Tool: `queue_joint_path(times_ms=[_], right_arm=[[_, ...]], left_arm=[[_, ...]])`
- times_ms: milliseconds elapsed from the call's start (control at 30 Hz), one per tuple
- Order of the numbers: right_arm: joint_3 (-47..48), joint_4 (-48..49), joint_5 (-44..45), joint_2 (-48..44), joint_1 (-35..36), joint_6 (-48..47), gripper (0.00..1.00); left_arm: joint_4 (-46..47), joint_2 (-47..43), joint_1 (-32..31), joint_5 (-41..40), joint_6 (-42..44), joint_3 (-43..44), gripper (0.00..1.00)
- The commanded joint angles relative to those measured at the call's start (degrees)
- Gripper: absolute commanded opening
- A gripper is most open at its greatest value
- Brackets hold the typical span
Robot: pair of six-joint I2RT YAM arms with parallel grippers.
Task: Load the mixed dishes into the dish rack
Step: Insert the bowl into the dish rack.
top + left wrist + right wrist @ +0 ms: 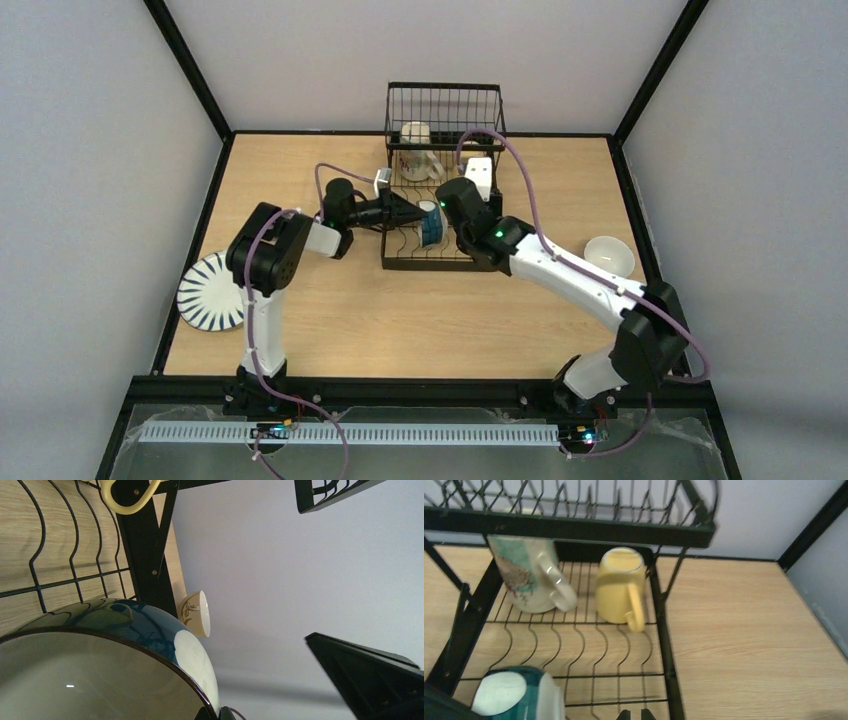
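Observation:
The black wire dish rack (445, 250) stands at the back middle of the table. My left gripper (416, 213) is shut on the rim of the blue-outside white bowl (432, 226) and holds it on edge over the rack's slotted lower level. In the left wrist view the bowl (100, 670) fills the lower left. My right gripper (634, 714) is shut and empty, well above the rack's right side, with the bowl (514, 695) to its left. A beige patterned mug (526, 577) and a yellow mug (619, 587) sit at the back of the lower level.
A white plate with dark radial stripes (210, 292) lies at the table's left edge. A cream bowl (609, 255) sits on the table to the right of the rack, and also shows in the left wrist view (196, 613). The rack's raised upper basket (574, 510) overhangs the mugs.

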Motion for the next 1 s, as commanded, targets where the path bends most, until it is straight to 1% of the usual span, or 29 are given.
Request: queue_joint_path(times_ms=[0,100,333,467,567,800,967], right_arm=[[1.27,4.03,-7.12,4.73,-0.93,0.34,0.06],[1.31,4.62,-9.4,6.67,-1.56,1.31,0.0],[0.77,5.51,-11.27,10.2,-2.42,2.12,0.0],[0.12,5.89,-11.48,11.02,-3.1,2.47,0.0],[0.01,6.24,-11.87,11.7,-3.53,2.3,0.0],[-0.36,6.71,-12.38,13.17,-4.39,1.88,0.0],[-0.5,7.14,-13.15,14.53,-4.8,1.77,0.0]], left_arm=[[6.26,1.28,0.61,0.57,0.24,0.35,0.02],[6.36,2.15,0.69,1.08,0.33,0.86,0.02],[8.94,3.86,1.2,1.66,-1.22,1.84,0.02],[14.2,5.57,1.23,1.42,-5.22,2.09,0.02],[16.04,6.42,1.23,1.18,-6.69,2.22,0.02],[18.76,8.0,1.23,0.92,-8.68,2.23,0.02],[18.7,7.54,1.23,1.16,-8.26,0.88,0.02]])
